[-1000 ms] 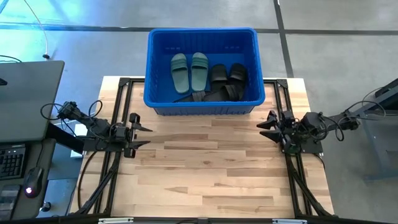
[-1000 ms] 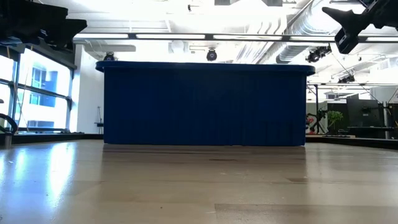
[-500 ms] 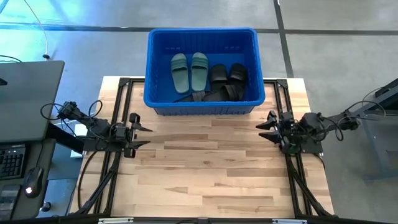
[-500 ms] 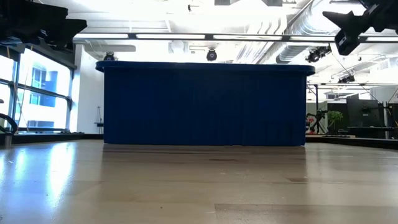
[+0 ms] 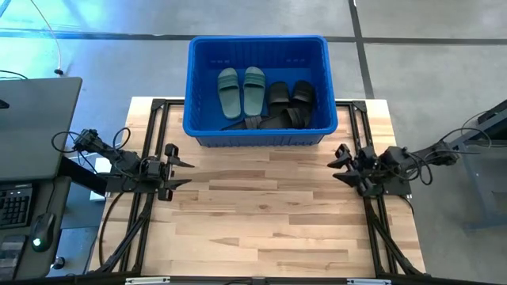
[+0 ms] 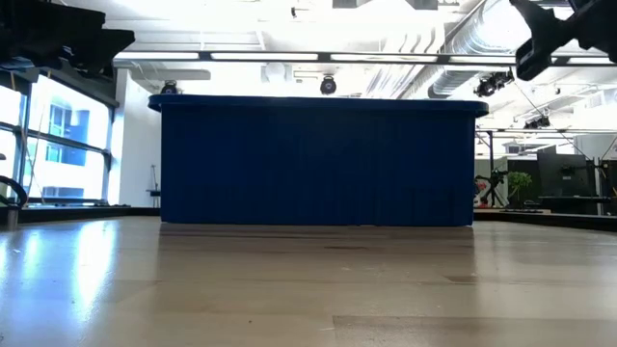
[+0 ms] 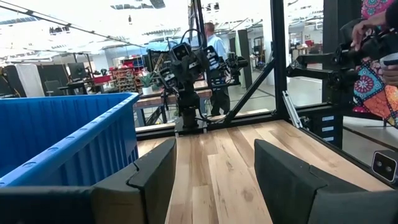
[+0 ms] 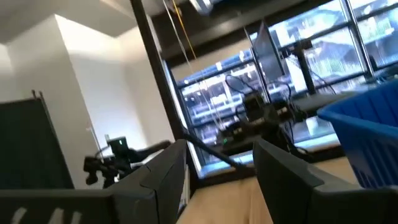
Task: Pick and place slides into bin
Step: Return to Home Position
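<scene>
The blue bin (image 5: 259,87) stands at the table's far middle; its dark wall fills the low view (image 6: 318,162). Inside it lie two sage green slides (image 5: 241,89) side by side and several black slides (image 5: 283,105) piled to their right. My left gripper (image 5: 184,172) is open and empty at the table's left edge, in front of the bin's left corner; the bin's wall shows in its wrist view (image 7: 62,143). My right gripper (image 5: 339,164) is open and empty at the table's right edge, raised above it.
Bare wooden tabletop (image 5: 269,214) stretches in front of the bin between the two arms. Black frame rails (image 5: 142,229) run along the table's left and right sides. A desk with a keyboard (image 5: 16,206) stands left of the table. A person shows in the room in the left wrist view (image 7: 214,43).
My right gripper has tipped upward and shifted slightly toward the table's near edge. My left arm and the slides in the bin have kept still.
</scene>
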Tool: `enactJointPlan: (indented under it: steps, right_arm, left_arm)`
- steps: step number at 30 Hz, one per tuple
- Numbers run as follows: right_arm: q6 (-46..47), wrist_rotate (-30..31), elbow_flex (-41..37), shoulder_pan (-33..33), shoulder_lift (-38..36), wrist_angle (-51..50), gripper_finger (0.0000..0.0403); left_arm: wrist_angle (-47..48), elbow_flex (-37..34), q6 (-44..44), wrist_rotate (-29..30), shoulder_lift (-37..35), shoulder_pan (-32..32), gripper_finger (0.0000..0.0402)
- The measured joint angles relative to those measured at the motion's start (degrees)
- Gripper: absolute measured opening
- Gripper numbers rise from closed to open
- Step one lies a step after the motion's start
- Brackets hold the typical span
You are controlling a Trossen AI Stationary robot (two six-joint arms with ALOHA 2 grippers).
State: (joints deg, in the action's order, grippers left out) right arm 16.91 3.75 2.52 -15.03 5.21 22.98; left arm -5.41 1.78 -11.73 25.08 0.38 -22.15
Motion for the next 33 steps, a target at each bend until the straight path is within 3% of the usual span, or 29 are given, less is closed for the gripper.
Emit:
enactJointPlan:
  steps: [11,33]
  right_arm:
    - [4.79,4.78,0.29,0.00,0.02,-9.90,0.0177]
    - [5.62,7.94,0.27,0.02,0.00,-25.53,0.0177]
  left_arm:
    - [2.95,0.00,0.01,-0.02,0.02,0.00,0.0200]
    - [3.03,0.00,0.00,0.00,0.02,0.00,0.0200]
